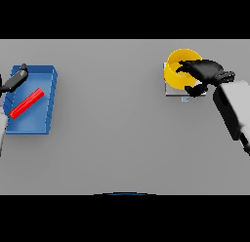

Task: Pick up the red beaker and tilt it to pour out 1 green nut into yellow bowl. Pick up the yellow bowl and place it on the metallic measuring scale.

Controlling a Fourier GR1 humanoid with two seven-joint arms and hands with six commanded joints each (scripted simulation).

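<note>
While my right hand (pixel 205 70) reaches in from the table's right edge, its fingers are curled over the near-right rim of the yellow bowl (pixel 179 66), thumb on the outside below, so I record it as gripping the bowl. My white and grey forearm runs back from it toward the lower right.

Bowl position: far-right part of the grey table (pixel 117 138), sitting over the scale (pixel 177 93). Only a thin pale strip of the scale shows along the bowl's near side, with a small bluish mark at its front edge. Whether the bowl rests fully on the scale or is held just above it, I cannot tell. The bowl's inside is partly hidden by my fingers; I cannot make out a nut in it.

Left side: a blue tray (pixel 46 97) lies at the table's left edge. The red beaker (pixel 27 103) lies on its side inside the tray, slanted from near-left to far-right, apart from the tray walls as far as I can see.

My left hand (pixel 17 77) shows at the tray's far-left corner, over its rim, clear of the beaker. It appears as a dark narrow shape; I cannot tell how its fingers are set.
</note>
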